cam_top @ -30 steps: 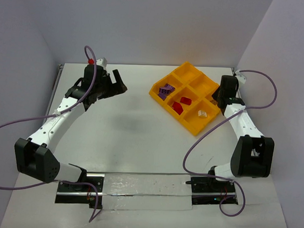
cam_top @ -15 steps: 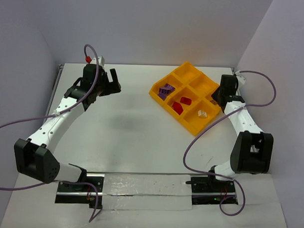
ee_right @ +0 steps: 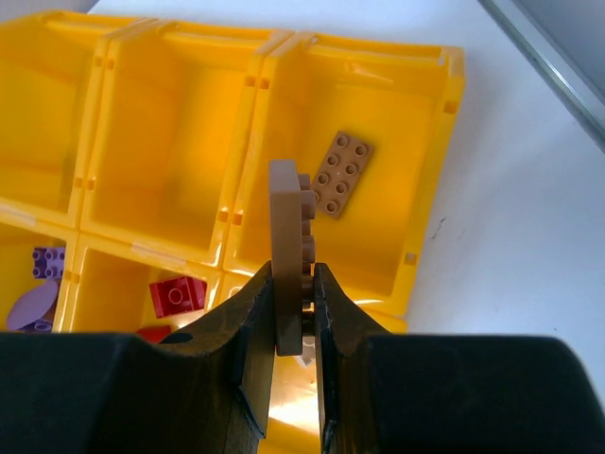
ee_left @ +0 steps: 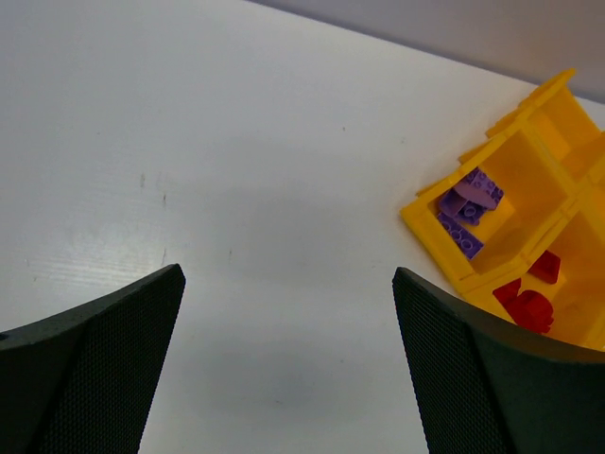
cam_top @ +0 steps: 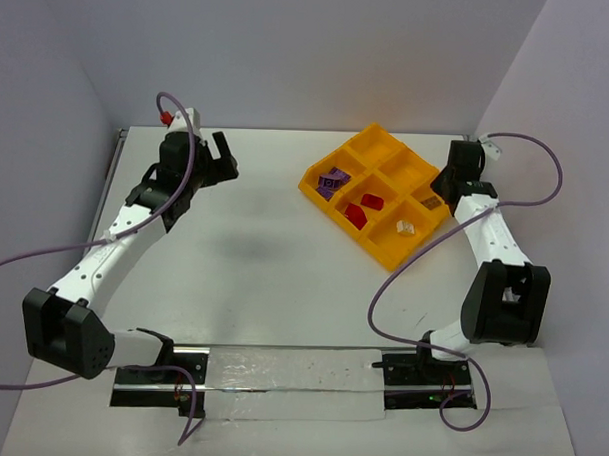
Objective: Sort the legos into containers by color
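Note:
The orange-yellow tray (cam_top: 387, 143) stands at the far right of the table. Its compartments hold purple bricks (cam_top: 332, 180), red bricks (cam_top: 362, 209) and a white brick (cam_top: 405, 228). My right gripper (ee_right: 294, 312) is shut on a brown brick (ee_right: 286, 236), held on edge above the tray's corner compartment, where another brown brick (ee_right: 339, 174) lies flat. In the top view the right gripper (cam_top: 448, 185) hangs over the tray's right side. My left gripper (cam_top: 225, 157) is open and empty over bare table at the far left; its view shows the purple bricks (ee_left: 465, 210) and red bricks (ee_left: 526, 301).
The tray (ee_right: 430, 161) lies near the table's right edge, with a metal strip (ee_right: 553, 71) beyond it. Two tray compartments (ee_right: 161, 123) hold nothing. A grey wall rises behind the table. The arm bases and a rail (cam_top: 289, 373) sit at the near edge.
My left gripper has drawn back toward the far left corner and turned. My right gripper has stayed nearly in place over the tray's right side.

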### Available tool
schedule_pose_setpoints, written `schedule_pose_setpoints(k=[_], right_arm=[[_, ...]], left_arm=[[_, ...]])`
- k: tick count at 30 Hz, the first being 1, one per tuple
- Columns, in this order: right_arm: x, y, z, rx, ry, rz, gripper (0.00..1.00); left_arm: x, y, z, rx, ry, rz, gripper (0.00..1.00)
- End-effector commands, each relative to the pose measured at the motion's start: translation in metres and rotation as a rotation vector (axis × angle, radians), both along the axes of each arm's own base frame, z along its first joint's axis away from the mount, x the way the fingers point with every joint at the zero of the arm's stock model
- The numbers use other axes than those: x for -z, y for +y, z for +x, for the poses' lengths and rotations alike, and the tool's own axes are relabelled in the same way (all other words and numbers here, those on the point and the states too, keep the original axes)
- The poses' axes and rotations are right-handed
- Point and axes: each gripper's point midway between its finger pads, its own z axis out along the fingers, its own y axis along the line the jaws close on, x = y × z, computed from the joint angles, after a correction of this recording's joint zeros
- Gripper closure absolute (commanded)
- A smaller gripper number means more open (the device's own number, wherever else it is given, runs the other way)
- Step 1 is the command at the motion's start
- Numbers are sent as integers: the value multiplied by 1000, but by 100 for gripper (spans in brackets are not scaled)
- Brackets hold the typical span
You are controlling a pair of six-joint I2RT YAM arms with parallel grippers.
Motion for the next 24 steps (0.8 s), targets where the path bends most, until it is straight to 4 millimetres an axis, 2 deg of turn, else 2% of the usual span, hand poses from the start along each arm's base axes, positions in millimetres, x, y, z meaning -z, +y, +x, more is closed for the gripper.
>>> schedule_pose_setpoints(k=[1, 6, 11, 15, 17, 21, 24], right_arm=[[-6, -13, 10, 53, 10, 14, 100], [10, -15, 20, 58, 59, 39, 98], [18, -20, 27, 74, 71, 60, 86], [26, -26, 32, 87, 87, 64, 84], [29, -27, 35, 88, 95, 67, 72], [33, -26, 36, 74, 113, 64, 35], [30, -27, 36, 69, 112, 57, 26]], left_arm=[[-45, -5, 29, -25, -70, -29, 1], [-52, -15, 41, 5, -63, -33, 1], [-58, -17, 49, -2, -72, -40, 1], [-59, -19, 52, 9, -73, -35, 1], [-60, -19, 53, 7, -76, -29, 1], [-63, -15, 53, -11, -88, -23, 1], [-66, -12, 51, -18, -101, -16, 1]])
